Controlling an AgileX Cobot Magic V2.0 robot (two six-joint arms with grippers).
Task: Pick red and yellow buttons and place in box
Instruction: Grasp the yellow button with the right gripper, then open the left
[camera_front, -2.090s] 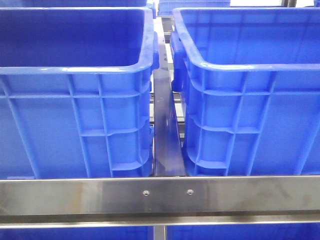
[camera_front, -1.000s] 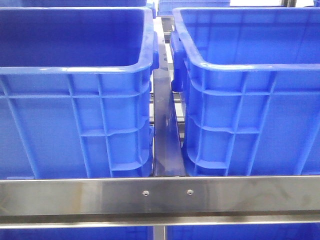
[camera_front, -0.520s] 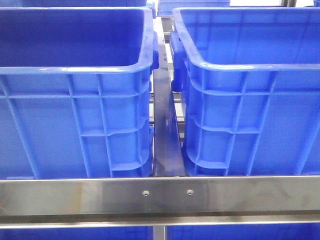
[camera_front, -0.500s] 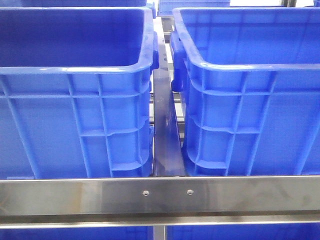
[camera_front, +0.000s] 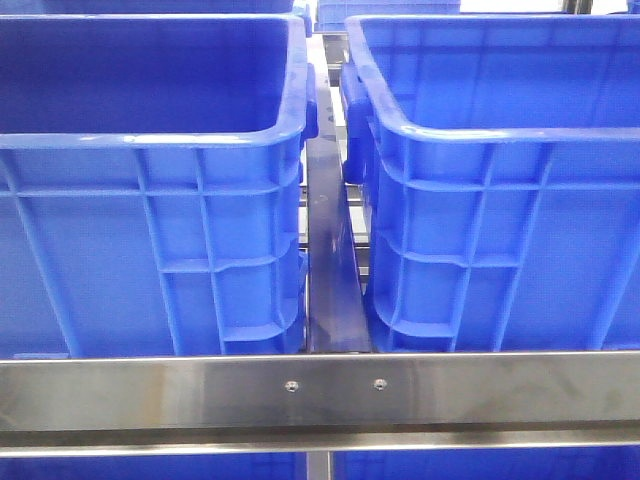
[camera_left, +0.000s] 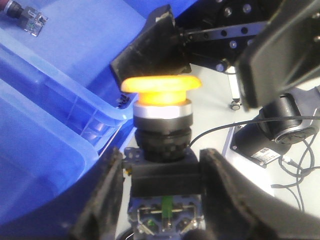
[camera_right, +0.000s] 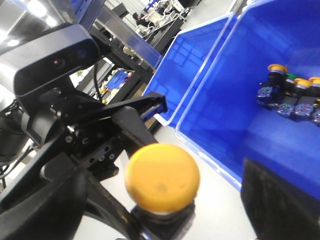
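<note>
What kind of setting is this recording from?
Probably an industrial workshop or robot lab: large blue plastic bins on a steel-framed rack, a yellow push button in the left gripper, metal shelving behind.

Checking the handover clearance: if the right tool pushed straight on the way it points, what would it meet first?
Probably the yellow mushroom-head push button, held in the left tool, which lies between the right tool's fingers; depth is unclear.

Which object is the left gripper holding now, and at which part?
The left gripper holds a yellow button by its black base, below the cap.
</note>
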